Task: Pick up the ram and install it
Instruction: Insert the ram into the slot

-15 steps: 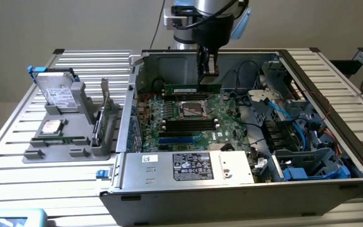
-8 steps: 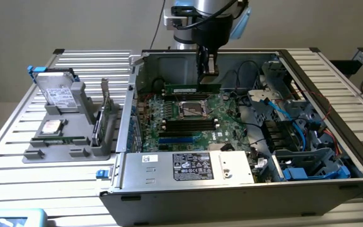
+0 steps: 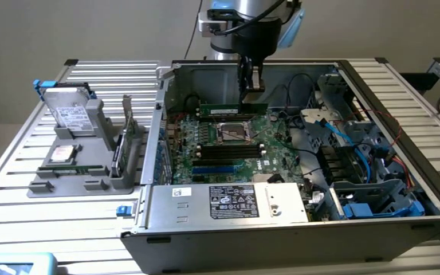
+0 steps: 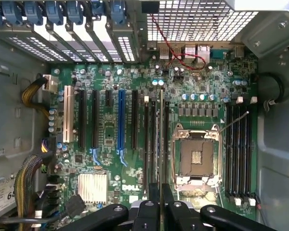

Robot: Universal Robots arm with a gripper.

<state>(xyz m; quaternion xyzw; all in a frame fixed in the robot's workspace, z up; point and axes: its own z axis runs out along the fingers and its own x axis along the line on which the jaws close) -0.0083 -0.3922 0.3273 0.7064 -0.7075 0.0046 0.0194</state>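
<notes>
The ram (image 3: 231, 109) is a narrow green stick held level inside the open computer case (image 3: 153, 172), just above the motherboard (image 3: 204, 137) on the far side of the CPU socket (image 3: 234, 133). My gripper (image 3: 252, 96) reaches down from above and is shut on the stick's upper edge near its middle. In the wrist view the ram (image 4: 162, 139) appears edge-on as a thin line between my two black fingers (image 4: 153, 208), over the long black memory slots (image 4: 147, 144) beside the CPU socket (image 4: 196, 156).
More black slots (image 3: 231, 151) lie on the socket's near side. A silver power supply (image 3: 228, 201) fills the case front, with blue cables (image 3: 342, 137) and drive bays on the exterior view's right. A grey holder (image 3: 82, 183) on the left carries a hard drive (image 3: 71, 112) and an expansion card (image 3: 128, 126).
</notes>
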